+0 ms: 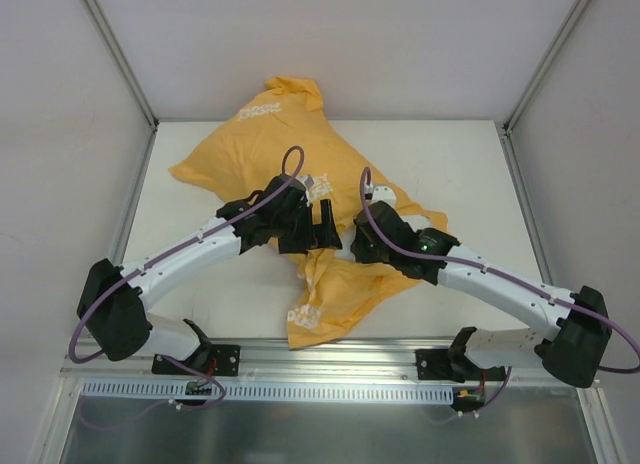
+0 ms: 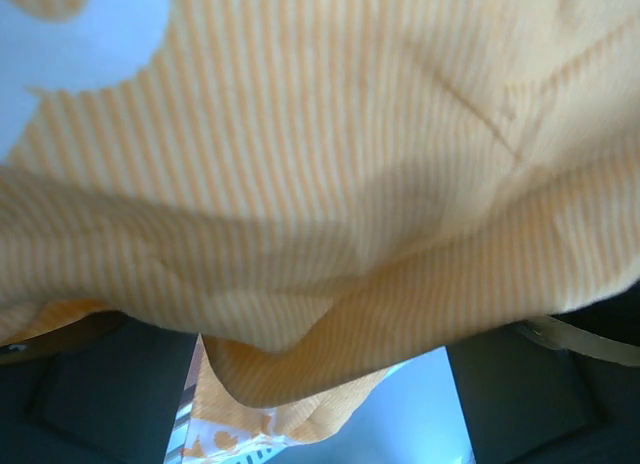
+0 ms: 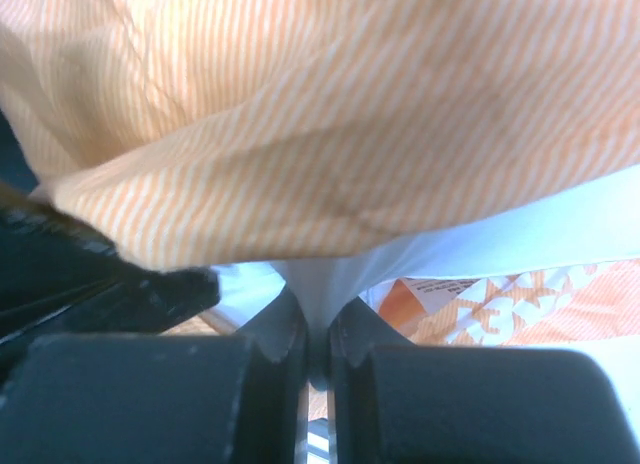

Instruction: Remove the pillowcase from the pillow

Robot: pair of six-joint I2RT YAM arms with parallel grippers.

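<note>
The orange pillowcase (image 1: 265, 149) sprawls across the table (image 1: 460, 164), from the far edge left of centre down to the near edge, plump at its far end. Both arms meet over its middle. The left gripper (image 1: 322, 227) has its jaws spread wide, with a loose fold of orange cloth sagging between them. The right gripper (image 3: 318, 329) is clenched on a pinch of the white pillow (image 3: 480, 234), which peeks out under the orange hem.
</note>
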